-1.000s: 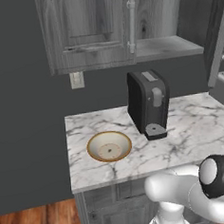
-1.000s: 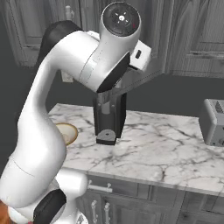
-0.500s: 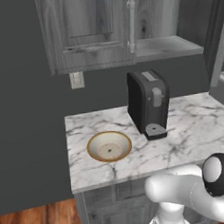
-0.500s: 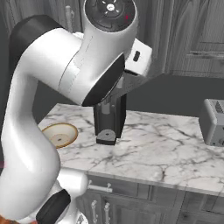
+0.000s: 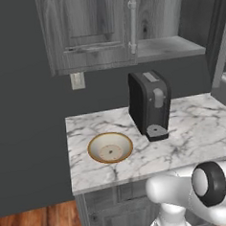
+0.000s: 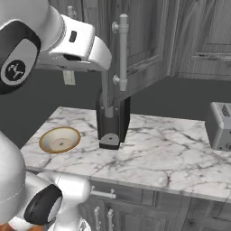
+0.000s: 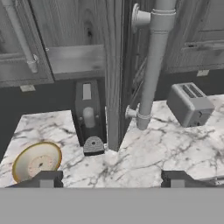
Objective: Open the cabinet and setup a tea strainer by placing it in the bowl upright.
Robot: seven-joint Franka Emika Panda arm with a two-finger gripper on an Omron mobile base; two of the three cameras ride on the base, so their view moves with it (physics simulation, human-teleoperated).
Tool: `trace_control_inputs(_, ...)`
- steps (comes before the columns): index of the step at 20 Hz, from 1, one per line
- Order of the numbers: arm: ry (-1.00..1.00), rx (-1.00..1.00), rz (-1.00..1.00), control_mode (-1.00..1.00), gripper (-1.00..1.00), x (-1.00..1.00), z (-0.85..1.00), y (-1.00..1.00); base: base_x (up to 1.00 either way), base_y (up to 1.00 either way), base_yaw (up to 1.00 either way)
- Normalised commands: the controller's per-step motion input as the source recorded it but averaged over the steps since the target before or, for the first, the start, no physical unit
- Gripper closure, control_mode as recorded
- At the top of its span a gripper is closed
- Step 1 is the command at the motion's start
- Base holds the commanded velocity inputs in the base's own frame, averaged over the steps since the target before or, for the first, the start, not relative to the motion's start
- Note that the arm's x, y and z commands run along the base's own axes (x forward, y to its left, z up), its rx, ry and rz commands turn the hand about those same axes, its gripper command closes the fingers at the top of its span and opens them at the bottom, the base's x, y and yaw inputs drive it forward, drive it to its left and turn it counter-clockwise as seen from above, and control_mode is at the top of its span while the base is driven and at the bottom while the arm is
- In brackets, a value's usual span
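Observation:
The cabinet (image 5: 87,30) of dark grey wood hangs above the counter. Its left door is closed, and beside it a bare shelf (image 5: 165,47) shows. The right door (image 6: 140,45) stands swung out, and I see it edge-on (image 7: 113,74) in the hand view. Its long bar handle (image 7: 153,65) is straight ahead, slightly right. My gripper (image 7: 110,180) is open, its fingertips (image 7: 46,179) wide apart with nothing between them, and it is short of the door. The cream bowl (image 5: 110,147) sits empty on the counter's left. The tea strainer is partly in view at the hand view's lower right edge.
A black coffee machine (image 5: 149,105) stands behind the bowl's right side, under the cabinet. A grey toaster (image 6: 219,125) sits at the counter's right end. The marble counter (image 6: 158,153) ends in a front edge above low drawers. My white arm (image 6: 67,40) reaches across to the open door.
In the right base view my arm has swung up and to the left, uncovering the open door, its handle and the bowl. In the left base view my arm's dark-ringed joint has shifted left.

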Motion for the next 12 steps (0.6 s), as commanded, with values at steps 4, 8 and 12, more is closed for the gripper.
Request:
trace_control_inputs(4,0.31,-0.29,-0.18,-1.00,-1.00,0.01,-0.01,0.63,0.00,0.00,0.00)
trace_control_inputs(8,0.38,-0.34,-0.21,-1.00,-1.00,0.30,-0.37,0.01,0.00,0.00,0.00)
trace_control_inputs(12,0.30,-0.43,-0.09,-1.00,-1.00,0.55,-0.44,0.00,0.00,0.00,0.00)
